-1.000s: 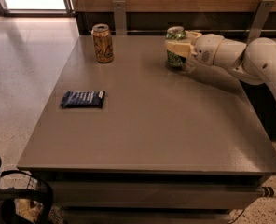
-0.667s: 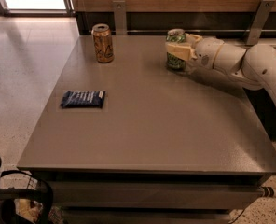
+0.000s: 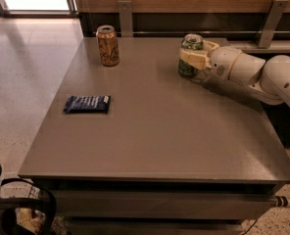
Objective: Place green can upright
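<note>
Gripper [image 3: 194, 57], jaws clamped around the green can [image 3: 186, 70], holds it upright near the table's [image 3: 159, 131] far right corner, seemingly for release.

From above the table's [image 3: 159, 131] near edge, the lone camera looks down and across, close in, to the gripper [image 3: 194, 54] clasping the green can [image 3: 186, 70] far right.

You can read nothing; the green can [image 3: 186, 71], clasped by the gripper [image 3: 190, 57], bears only illegible pale marks, the gold can [image 3: 108, 46] illegible dark ones.
</note>
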Controlling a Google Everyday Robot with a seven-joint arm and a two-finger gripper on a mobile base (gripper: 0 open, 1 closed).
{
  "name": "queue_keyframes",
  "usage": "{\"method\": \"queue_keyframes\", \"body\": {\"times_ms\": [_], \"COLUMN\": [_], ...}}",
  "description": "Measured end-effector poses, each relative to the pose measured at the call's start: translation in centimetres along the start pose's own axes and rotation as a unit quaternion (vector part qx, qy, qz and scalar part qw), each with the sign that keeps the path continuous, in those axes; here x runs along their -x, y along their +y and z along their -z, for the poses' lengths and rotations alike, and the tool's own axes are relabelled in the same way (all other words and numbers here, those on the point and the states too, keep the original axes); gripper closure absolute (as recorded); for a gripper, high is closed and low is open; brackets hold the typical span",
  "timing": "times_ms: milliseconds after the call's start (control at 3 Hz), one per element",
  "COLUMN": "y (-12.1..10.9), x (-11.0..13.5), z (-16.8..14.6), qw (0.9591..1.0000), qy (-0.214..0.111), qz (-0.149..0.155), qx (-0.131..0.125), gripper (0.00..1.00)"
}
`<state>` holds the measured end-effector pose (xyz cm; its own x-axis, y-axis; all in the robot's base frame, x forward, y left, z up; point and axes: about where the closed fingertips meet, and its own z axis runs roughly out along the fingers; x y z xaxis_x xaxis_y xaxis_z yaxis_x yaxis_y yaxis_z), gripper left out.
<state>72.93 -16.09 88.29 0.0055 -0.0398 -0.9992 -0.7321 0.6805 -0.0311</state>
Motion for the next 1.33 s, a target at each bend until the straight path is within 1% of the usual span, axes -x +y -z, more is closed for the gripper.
{"method": "queue_keyframes", "body": {"times_ms": [333,667,1000,1333], "y": [0.01,0.01,0.02,0.02], "x": [0.08,0.15,0.21,0.21], "z": [-0.02,-0.02,-0.03,-0.03], "qw": [1.0000,1.0000,1.0000,1.0000], "qy": [0.000,0.000,0.000,0.000], "qz": [0.000,0.000,0.000,0.000], "qx": [0.000,0.000,0.000,0.000], "gripper": [0.75,0.52,0.20,0.01]}}
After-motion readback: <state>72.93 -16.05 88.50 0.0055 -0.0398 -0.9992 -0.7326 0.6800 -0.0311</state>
